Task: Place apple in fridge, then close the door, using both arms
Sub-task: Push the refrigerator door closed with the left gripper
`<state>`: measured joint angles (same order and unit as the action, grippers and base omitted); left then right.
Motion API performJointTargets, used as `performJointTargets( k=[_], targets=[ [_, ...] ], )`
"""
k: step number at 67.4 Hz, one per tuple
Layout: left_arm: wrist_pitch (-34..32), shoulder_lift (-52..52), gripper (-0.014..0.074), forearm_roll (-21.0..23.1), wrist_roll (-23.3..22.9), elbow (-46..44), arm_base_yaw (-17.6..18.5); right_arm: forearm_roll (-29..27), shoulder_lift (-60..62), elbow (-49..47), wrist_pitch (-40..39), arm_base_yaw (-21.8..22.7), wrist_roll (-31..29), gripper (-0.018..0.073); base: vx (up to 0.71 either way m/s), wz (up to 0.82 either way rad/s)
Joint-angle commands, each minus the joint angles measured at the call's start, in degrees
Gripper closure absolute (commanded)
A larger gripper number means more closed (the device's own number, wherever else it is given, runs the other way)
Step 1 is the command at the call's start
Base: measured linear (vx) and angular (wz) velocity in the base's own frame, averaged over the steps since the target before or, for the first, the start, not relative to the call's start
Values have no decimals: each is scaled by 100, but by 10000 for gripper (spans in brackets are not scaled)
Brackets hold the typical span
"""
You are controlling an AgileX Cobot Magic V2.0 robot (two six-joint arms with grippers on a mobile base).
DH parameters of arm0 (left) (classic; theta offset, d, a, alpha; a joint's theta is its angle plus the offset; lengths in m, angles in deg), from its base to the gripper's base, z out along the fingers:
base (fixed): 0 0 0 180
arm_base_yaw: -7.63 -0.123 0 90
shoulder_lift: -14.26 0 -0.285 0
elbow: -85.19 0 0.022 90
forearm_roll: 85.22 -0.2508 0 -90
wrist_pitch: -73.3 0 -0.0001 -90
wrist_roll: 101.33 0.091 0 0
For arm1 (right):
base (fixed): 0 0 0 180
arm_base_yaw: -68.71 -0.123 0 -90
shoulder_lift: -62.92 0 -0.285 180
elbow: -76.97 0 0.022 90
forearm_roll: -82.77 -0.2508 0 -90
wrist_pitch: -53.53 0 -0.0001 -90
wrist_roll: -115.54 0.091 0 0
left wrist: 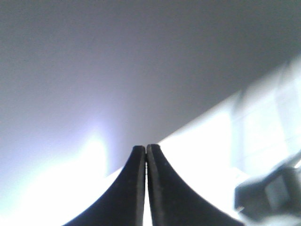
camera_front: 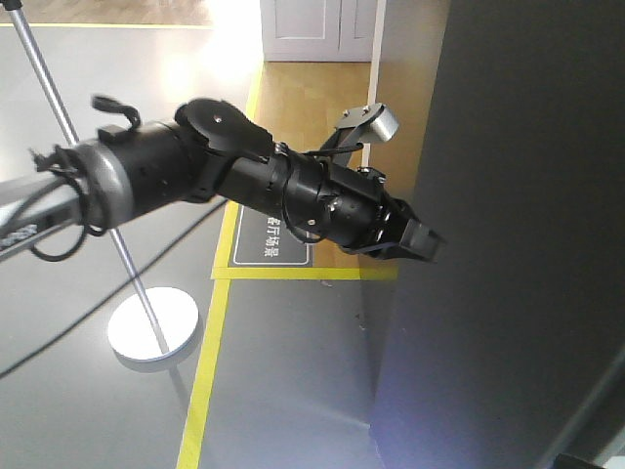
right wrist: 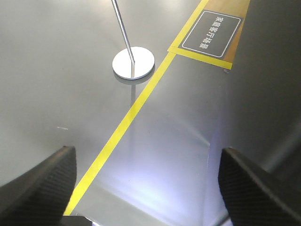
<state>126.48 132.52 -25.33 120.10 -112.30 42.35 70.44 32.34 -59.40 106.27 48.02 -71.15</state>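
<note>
At the right of the front view, the door [camera_front: 508, 244] shows me only its flat dark grey outer face, with none of the fridge's white interior visible; I therefore judge the closing step to be in hand or near its end, though I cannot tell whether the door sits fully home; the left arm [camera_front: 195, 166] reaches across from the left, and the left tool [camera_front: 422, 241] has its tip at that outer face, near the door's edge, actual contact being too close to confirm; the left wrist view shows its two fingers [left wrist: 131, 188] pressed together with nothing between them, facing the grey panel at close range, a posture that suits pushing a flat surface with a blunt point rather than gripping it; the right tool [right wrist: 146, 150] is spread wide and holds nothing, hanging over the floor [right wrist: 56, 70] beside the door's lower part, presumably to stand clear of the swing; below it lie the yellow tape line [right wrist: 127, 117], the round white stand base [right wrist: 133, 63] and a dark floor sign [right wrist: 211, 30]; the apple appears in no view; I judge it to be inside the fridge, but that is hidden from me.
</note>
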Motion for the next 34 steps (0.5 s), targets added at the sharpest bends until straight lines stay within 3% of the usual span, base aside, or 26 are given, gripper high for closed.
performJointTargets(
  k=[1, 9, 17, 26, 34],
  targets=[
    [-327, -701, 603, -734, -580, -201, 1, -53, -29, -141, -303, 2, -32, -28, 0, 0],
    [-561, -1241, 603, -2380, -1359, -76, 28, -53, -29, -141, -303, 2, -32, -28, 0, 0],
    [-873, -1861, 603, -3458, -1929, 490, 27, -53, -29, -141, -303, 2, -32, -28, 0, 0],
    [-1445, -2606, 603, -3904, -2163, 1423, -18, -53, -29, -141, -303, 2, -32, -28, 0, 0],
    [-1834, -3240, 603, -3996, -2163, 2328, -111, -53, -29, -141, -291, 2, -32, -28, 0, 0]
  ],
)
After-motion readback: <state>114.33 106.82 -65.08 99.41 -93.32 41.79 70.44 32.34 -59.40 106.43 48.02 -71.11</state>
